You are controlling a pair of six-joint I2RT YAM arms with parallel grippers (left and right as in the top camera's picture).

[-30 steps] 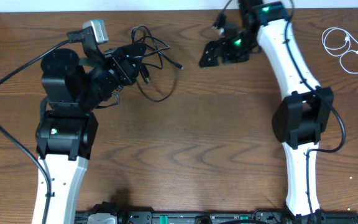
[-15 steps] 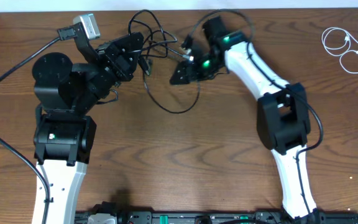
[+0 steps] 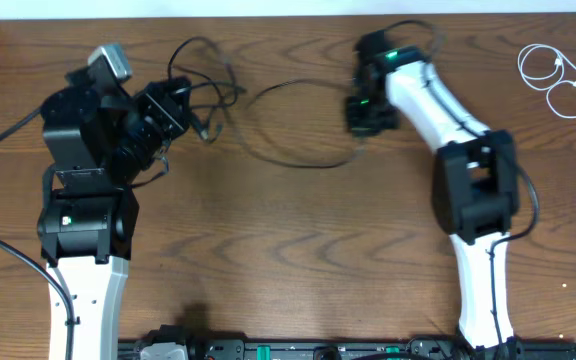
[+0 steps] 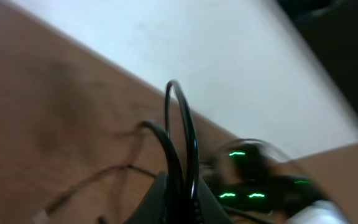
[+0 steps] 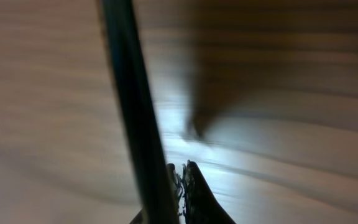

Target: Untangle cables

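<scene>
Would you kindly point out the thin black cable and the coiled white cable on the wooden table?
thin black cable [image 3: 303, 166], overhead view, lower arc of its open loop.
coiled white cable [image 3: 551, 83], overhead view, middle of the coil.

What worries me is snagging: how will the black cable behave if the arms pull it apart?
Probably floppy: the black cable lies in a loose loop between the left gripper and right gripper. Likely light, being thin. Tangled loops by the left gripper may snag.

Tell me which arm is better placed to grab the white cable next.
Right, probably: the white cable lies at the table edge nearest the right gripper; the left gripper is far across. Both grip the black cable, so either must release first.
</scene>
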